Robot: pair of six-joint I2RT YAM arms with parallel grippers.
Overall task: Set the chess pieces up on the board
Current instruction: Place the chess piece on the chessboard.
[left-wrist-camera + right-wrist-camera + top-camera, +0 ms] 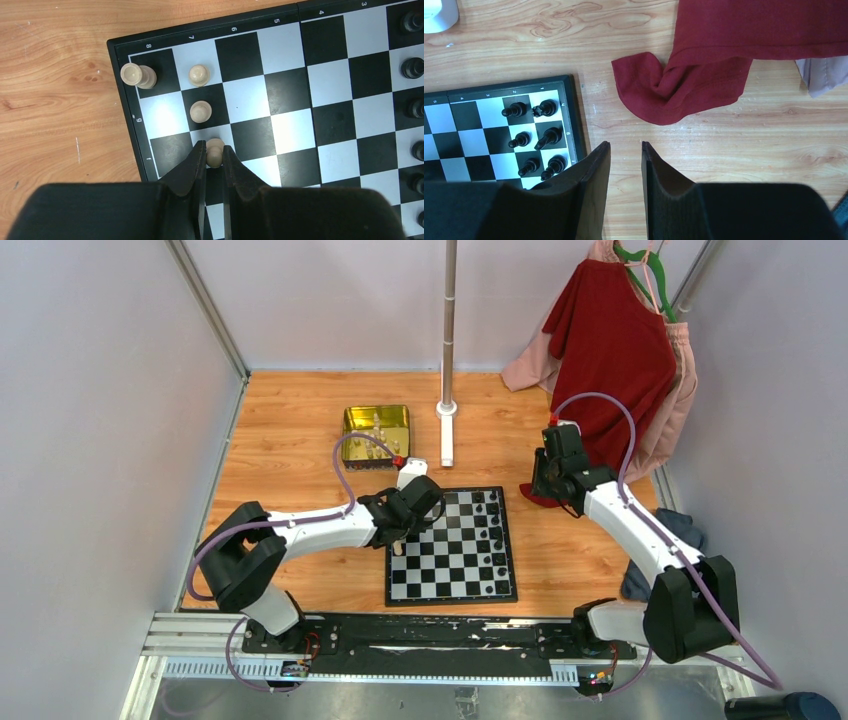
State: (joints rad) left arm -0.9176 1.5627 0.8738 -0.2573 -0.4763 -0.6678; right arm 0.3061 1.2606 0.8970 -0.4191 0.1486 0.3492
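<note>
Cream wood is the pawn, pinched tight between the two black fingers of the left claw. It is at the 9 o'clock side of the board in the top view. In the left wrist view, two more cream pawns stand in a line at 12 o'clock from it. A cream rook sits on the corner square at 10 o'clock. Along the board's 3 o'clock side stand black chess pieces. The right claw is partly open and holds nothing. It is above the bare wooden desk, just beside the board's 2 o'clock corner. A red cloth lies at 12 o'clock from this claw. A gold tin sits at 11 o'clock from the board, with some pale pieces in it.
</note>
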